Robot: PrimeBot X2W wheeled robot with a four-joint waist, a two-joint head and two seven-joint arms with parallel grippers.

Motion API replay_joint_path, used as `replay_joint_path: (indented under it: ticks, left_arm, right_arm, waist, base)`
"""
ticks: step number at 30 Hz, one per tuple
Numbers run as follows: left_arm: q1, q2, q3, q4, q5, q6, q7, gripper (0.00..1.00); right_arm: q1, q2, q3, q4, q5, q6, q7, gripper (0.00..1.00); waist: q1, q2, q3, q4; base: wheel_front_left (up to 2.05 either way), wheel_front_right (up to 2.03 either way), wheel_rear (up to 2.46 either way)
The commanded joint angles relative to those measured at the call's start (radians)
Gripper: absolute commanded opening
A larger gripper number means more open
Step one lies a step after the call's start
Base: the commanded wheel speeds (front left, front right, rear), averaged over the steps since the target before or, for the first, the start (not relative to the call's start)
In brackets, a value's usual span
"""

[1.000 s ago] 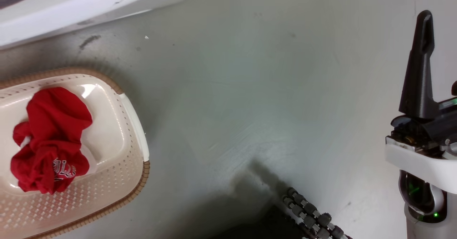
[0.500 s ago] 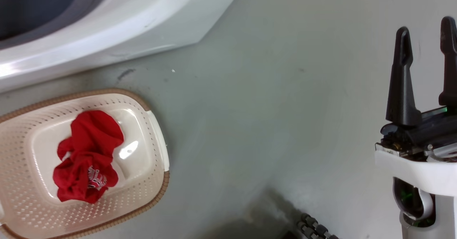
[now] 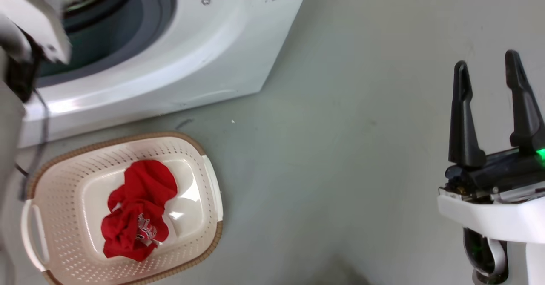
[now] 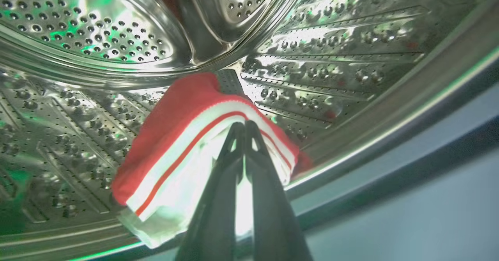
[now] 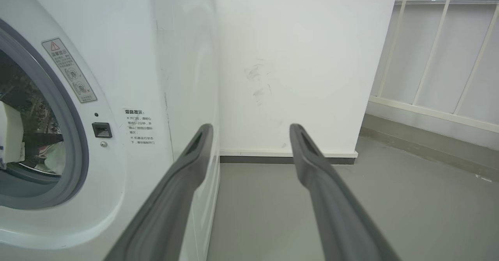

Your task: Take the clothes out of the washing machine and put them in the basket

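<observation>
**A:** So where's the left gripper (image 4: 245,125) at?

**B:** In the drum (image 4: 78,31) of the washing machine (image 3: 213,63), clamped on a striped garment (image 4: 175,136). The right gripper (image 3: 487,59) is at 3 o'clock, fingers (image 3: 463,119) apart. A red garment (image 3: 138,210) sits in the basket (image 3: 127,138), 7 o'clock.

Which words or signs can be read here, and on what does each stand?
"温馨提示:" heads a notice on the washing machine; the lines below it are too small.
Warning label with red triangle, same front: too small.
White lettering on the red garment in the basket: crumpled, unreadable.
</observation>
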Motion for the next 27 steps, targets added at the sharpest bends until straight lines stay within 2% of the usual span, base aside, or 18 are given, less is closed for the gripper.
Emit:
replay_joint_path:
  ticks: [1,6,13,21,27]
  left_arm:
    - [0.054,-0.018,0.001,-0.005,-0.005,0.008,-0.04,0.0]
    - [0.172,-0.059,0.001,-0.033,-0.02,0.033,-0.108,0.0]
    - [0.301,-0.088,0.001,-0.107,-0.019,0.07,-0.138,0.0]
    - [0.505,-0.086,0.025,-0.259,-0.029,0.129,-0.144,0.0]
    - [0.67,-0.075,0.033,-0.388,-0.017,0.192,-0.145,0.0]
  right_arm:
    - [0.023,0.0,-0.001,0.007,-0.012,-0.001,-0.002,1.0]
    - [0.068,0.0,0.006,0.023,-0.038,-0.001,-0.002,1.0]
    - [0.122,0.0,0.015,0.043,-0.066,-0.001,-0.002,1.0]
    - [0.201,0.0,0.016,0.068,-0.092,-0.001,-0.002,1.0]
    - [0.266,0.0,0.016,0.084,-0.109,-0.001,-0.002,1.0]
  waist:
    - [0.0,0.0,-0.053,0.024]
    - [0.0,0.0,-0.133,0.049]
    - [0.0,0.0,-0.225,0.072]
    - [0.0,0.0,-0.355,0.096]
    - [0.0,0.0,-0.454,0.119]
  base:
    - [0.0,0.0,0.0]
    - [0.0,0.0,0.0]
    - [0.0,0.0,0.0]
    - [0.0,0.0,0.0]
    - [0.0,0.0,0.0]
